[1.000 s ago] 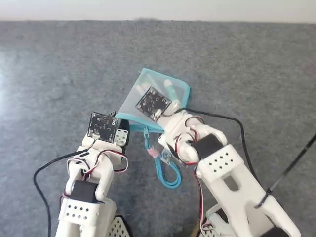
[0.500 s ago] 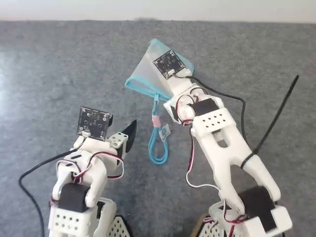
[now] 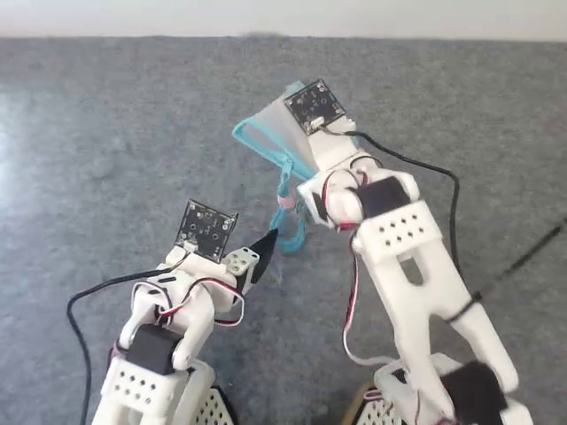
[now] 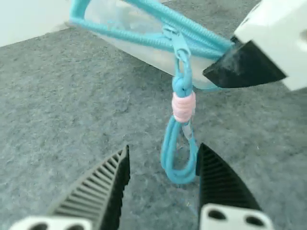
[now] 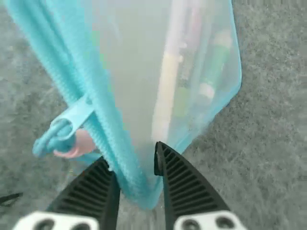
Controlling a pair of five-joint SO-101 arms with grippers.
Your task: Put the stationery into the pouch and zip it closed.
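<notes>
Lab-style tabletop; grey felt mat point(image 3: 106, 133); white wall point(image 3: 266, 16) behind

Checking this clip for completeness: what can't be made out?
High view: the right arm's gripper and camera board cover much of the pouch, hiding its contents.
Right wrist view: stationery is blurred through the pouch wall; pieces can't be counted.
Left wrist view: a finger of the right gripper hides the end of the zip.
</notes>
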